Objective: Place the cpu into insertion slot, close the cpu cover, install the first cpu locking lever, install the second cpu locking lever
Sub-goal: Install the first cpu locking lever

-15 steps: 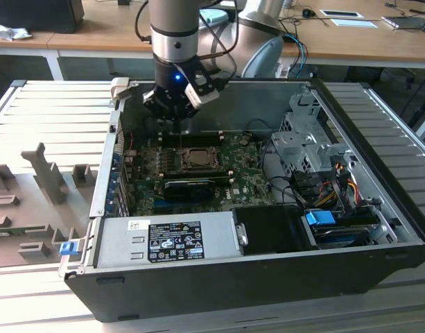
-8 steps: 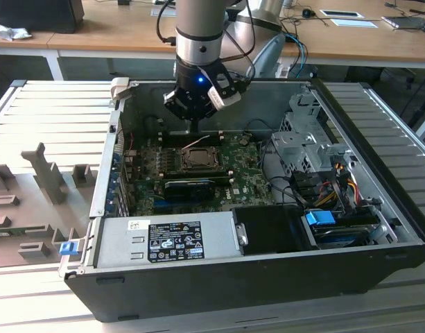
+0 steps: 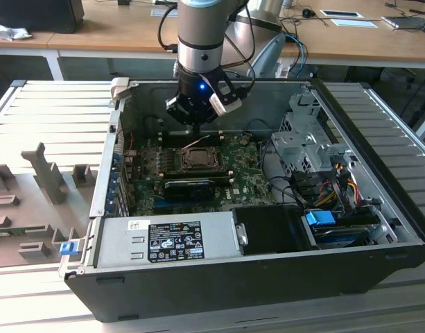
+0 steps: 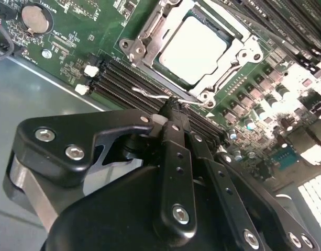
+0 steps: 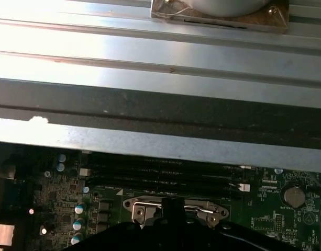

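The cpu (image 4: 194, 47) lies flat in its socket on the green motherboard, pale top showing. The cpu cover (image 4: 144, 37) is down around it, its silvery frame bordering the chip. In the exterior view the socket (image 3: 198, 158) sits mid-board. My gripper (image 4: 170, 111) has its black fingers shut together, tips at the socket's edge by the memory slots. A thin wire locking lever (image 4: 147, 95) sticks out sideways there, and the tips touch it or come very near it. In the exterior view my gripper (image 3: 195, 129) hangs just behind the socket. The first wrist view has the cover (image 5: 202, 210) beyond the dark fingers (image 5: 173, 212).
Black memory slots (image 4: 123, 78) run beside the socket, between it and the case's grey wall (image 5: 160, 141). A coin battery (image 4: 35, 18) sits on the board. The labelled power supply (image 3: 167, 239) fills the case front. A drive cage (image 3: 302, 139) and cables stand on the exterior view's right.
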Tool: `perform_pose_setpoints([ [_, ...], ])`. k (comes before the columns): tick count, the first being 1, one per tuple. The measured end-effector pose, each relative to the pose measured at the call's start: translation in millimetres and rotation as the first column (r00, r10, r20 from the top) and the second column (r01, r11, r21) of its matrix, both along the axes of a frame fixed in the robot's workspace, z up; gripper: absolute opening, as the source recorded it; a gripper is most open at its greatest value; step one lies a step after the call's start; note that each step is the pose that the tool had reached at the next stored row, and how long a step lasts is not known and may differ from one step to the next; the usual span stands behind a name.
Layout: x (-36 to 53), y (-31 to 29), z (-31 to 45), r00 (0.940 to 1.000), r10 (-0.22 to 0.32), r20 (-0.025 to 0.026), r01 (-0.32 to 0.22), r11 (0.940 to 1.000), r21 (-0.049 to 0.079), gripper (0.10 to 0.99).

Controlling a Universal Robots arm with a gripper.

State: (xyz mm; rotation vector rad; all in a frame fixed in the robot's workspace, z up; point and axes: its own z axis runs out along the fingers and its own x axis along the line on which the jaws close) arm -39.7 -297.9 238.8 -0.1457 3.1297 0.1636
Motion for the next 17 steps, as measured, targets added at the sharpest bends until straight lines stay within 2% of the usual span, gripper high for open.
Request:
perform_pose_setpoints([
  [3,1.2,0.8,-6.4,1.0000,0.000,0.0003,0.000,1.0000,0.000,0.106],
  [13,1.5,1.0,-10.4,1.0000,-0.001,0.0029,0.001,1.0000,0.001,0.106],
  [17,2.8,3.3,-12.8,1.0000,-0.003,0.0028,0.003,1.0000,0.001,0.106],
])
